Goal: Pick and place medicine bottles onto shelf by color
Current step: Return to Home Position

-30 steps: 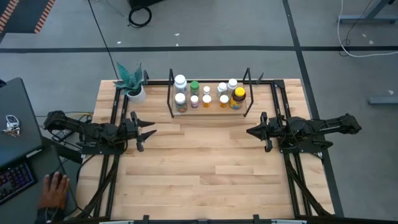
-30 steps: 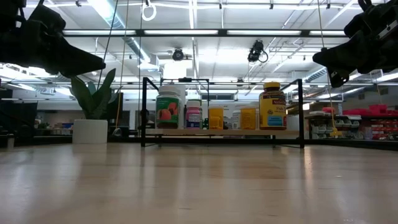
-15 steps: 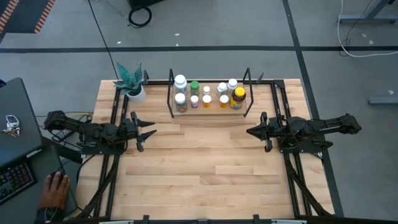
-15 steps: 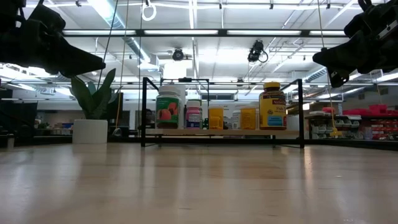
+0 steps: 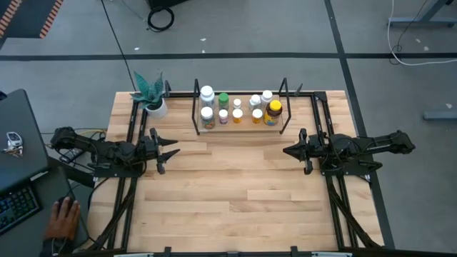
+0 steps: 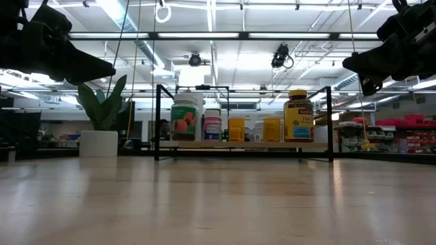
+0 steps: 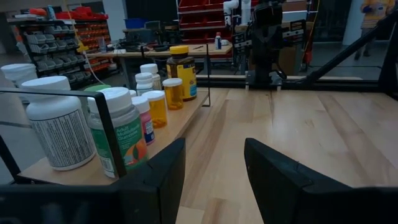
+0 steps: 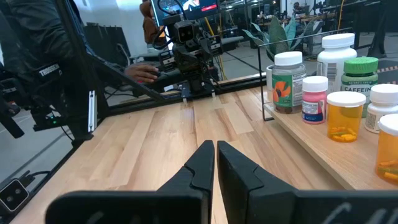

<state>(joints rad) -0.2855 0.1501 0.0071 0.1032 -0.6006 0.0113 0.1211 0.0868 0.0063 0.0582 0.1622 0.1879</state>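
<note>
Though vague from above, wrist cams: left claw [image 7: 214,152] parted, right claw [image 8: 214,145] pinched.

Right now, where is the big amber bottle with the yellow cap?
In the high view the amber bottle stands on the shelf at its right end, in the front row, with a small orange bottle just to its left.

Overhead ceiling lights [image 6: 117,15] shone brightly and evenly, throwing a pale sheen across the wooden table [image 6: 218,204] with only soft shadows.
</note>
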